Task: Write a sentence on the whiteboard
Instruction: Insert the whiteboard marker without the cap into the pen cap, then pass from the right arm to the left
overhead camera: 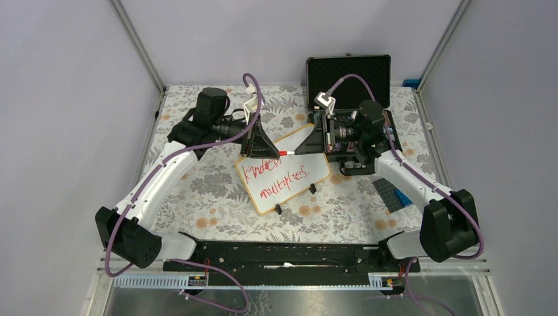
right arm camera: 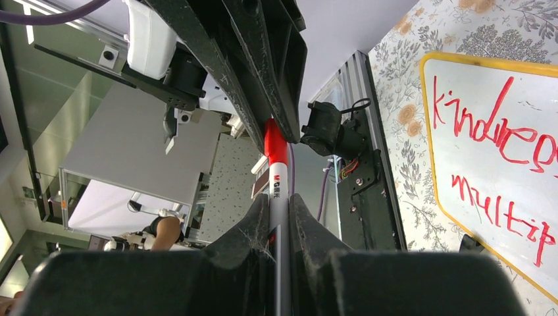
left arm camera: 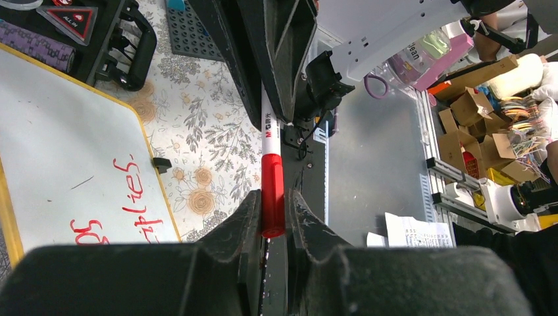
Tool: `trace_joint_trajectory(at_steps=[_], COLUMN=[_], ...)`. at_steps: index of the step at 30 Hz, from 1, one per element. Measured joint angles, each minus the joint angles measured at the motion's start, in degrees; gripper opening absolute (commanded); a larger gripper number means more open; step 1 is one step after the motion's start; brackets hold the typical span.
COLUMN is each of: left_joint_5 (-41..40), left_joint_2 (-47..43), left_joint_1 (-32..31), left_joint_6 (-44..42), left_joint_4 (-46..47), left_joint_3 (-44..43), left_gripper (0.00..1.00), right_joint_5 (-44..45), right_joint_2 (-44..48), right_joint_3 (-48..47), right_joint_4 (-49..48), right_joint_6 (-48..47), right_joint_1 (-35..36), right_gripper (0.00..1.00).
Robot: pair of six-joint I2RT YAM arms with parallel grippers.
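The whiteboard [overhead camera: 317,166] lies tilted on the flowered table, with the sentence [overhead camera: 273,179] in red in two lines, reading about "Kindness multiplies." A white marker [overhead camera: 287,152] with a red cap hangs level above the board's far edge, held between both grippers. My left gripper [left arm camera: 272,212] is shut on the red cap [left arm camera: 272,187]. My right gripper [right arm camera: 279,207] is shut on the white barrel [right arm camera: 277,191]. The cap sits on the barrel. The board [left arm camera: 66,145] and part of the lettering [left arm camera: 135,187] show in the left wrist view, and the board [right arm camera: 487,191] in the right wrist view.
An open black case [overhead camera: 349,71] stands at the back right behind the right arm. A dark grey-blue block plate [overhead camera: 393,194] lies right of the board. The metal frame posts and grey walls close in the table's sides.
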State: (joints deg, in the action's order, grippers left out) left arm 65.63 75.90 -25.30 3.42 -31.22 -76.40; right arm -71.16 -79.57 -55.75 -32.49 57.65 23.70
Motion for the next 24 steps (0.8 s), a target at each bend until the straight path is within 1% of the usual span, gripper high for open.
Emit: trace_joint_trajectory(at_steps=[2,3,4,5,6,9,11,16,19,24], left_joint_5=[-0.1,-0.1,-0.2,-0.4,-0.9,-4.6,-8.1,-17.9,-21.1,-27.7], left_joint_2=[0.0,0.0,0.0,0.0,0.0,0.9,1.4,1.1,1.0,1.4], left_joint_1=[0.0,-0.1,-0.1,-0.1,-0.2,-2.2,-3.6,-4.0,-4.5,-9.4], left_joint_6=[0.0,0.0,0.0,-0.1,-0.8,-5.4,-9.6,-21.2,-24.4,-28.2], left_joint_4=[-0.4,-0.4,-0.5,-0.7,-1.5,-3.5,-6.4,-15.4,-18.2,-22.1], left_joint_3=[0.0,0.0,0.0,0.0,-0.2,-2.4,-4.8,-10.9,-11.0,-11.0], left_gripper=[0.0,0.07,0.21,0.29,0.35,0.45,0.47,0.5,0.53,0.55], right_joint_5=[0.0,-0.1,-0.1,-0.1,0.0,1.6,2.1,5.5,6.7,7.3], right_joint_2=[0.0,0.0,0.0,0.0,0.0,-0.2,-0.2,-0.2,-0.2,-0.2], right_joint_3=[-0.2,-0.3,-0.3,-0.4,-0.6,-1.7,-2.6,-5.1,-6.2,-6.3], right_joint_4=[0.7,0.8,0.9,1.2,2.1,6.7,10.9,22.2,26.7,31.0], right_joint_6=[-0.4,-0.6,-0.8,-1.1,-1.8,-5.6,-9.0,-18.4,-22.5,-26.0], right_joint_1=[0.1,0.2,0.2,0.2,0.2,2.5,3.8,2.7,2.5,2.6], right_gripper=[0.0,0.0,0.0,0.0,0.0,0.0,0.0,0.0,0.0,0.0])
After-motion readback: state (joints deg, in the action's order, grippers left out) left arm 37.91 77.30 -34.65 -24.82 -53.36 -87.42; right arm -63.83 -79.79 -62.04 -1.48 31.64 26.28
